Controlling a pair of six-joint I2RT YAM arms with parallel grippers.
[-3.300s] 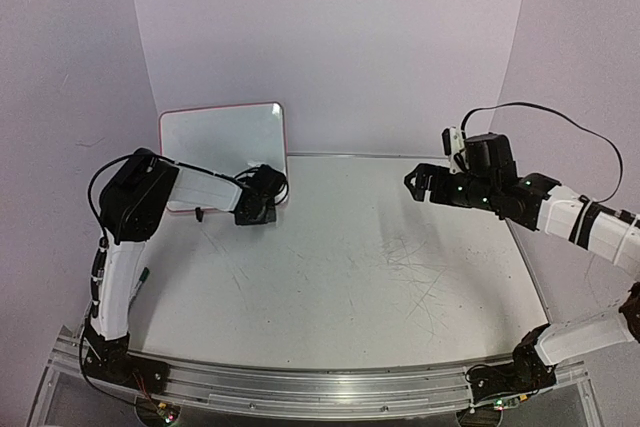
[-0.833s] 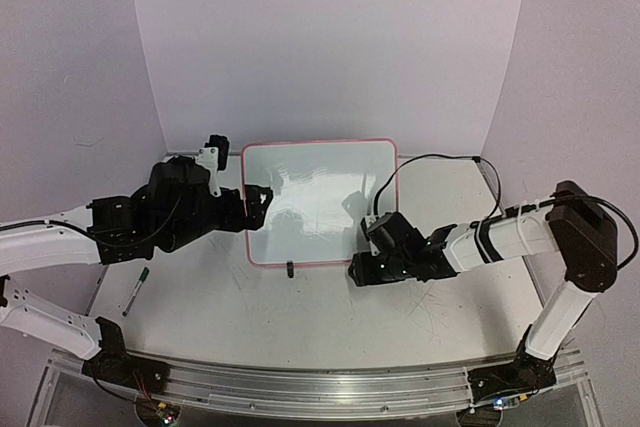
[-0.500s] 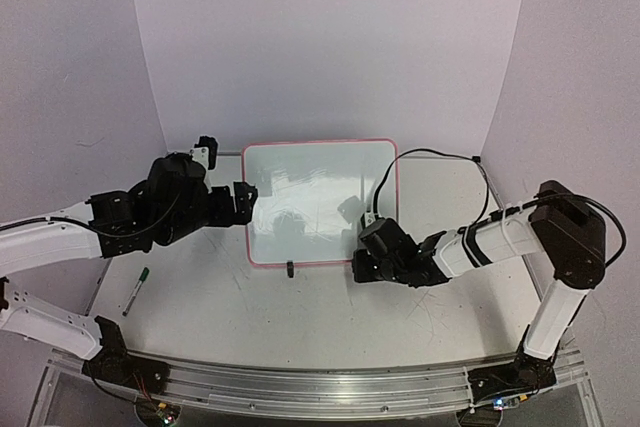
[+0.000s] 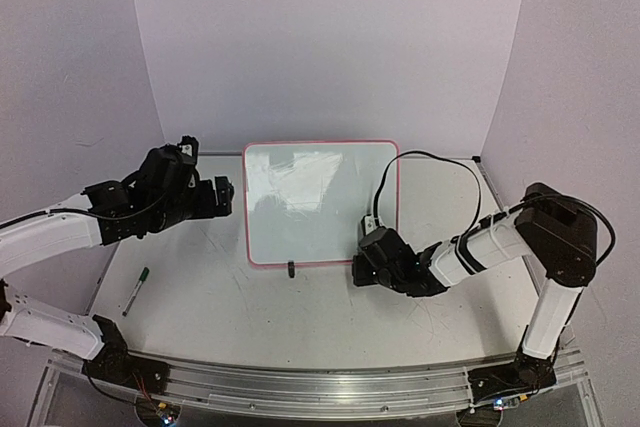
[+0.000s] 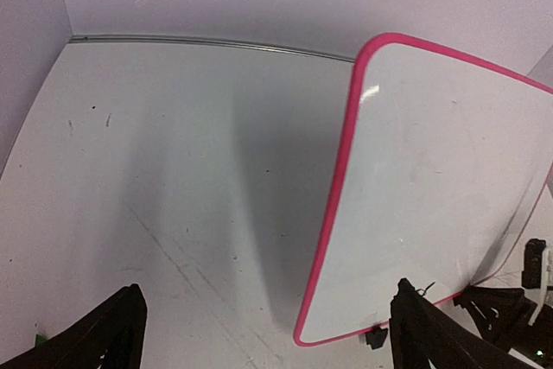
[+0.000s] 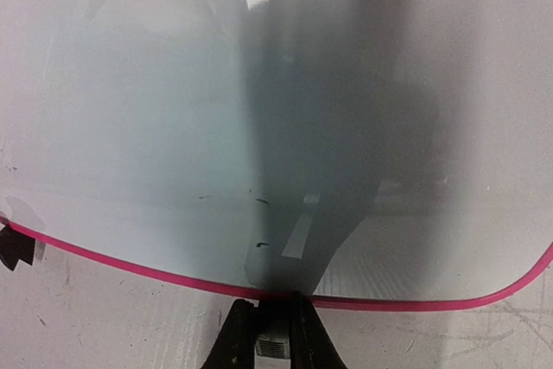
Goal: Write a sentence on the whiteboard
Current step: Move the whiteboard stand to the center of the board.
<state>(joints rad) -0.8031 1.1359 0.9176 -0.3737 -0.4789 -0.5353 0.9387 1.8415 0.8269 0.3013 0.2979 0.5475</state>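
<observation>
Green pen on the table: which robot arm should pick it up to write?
Left, probably. The pen lies over on the left, and the left gripper is open and free. The right gripper is shut on the whiteboard's bottom edge.

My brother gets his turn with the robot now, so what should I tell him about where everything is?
Left gripper: open and empty, beside the whiteboard's left edge, not touching it.
Right gripper: shut on the whiteboard's bottom edge, near its right corner.
Whiteboard: propped up mid-table, face toward the arms.
Green pen: lying on the table at the left, not held.
Done: the board is gripped.
Left: pick up the pen and do all the writing; none shows yet.
</observation>
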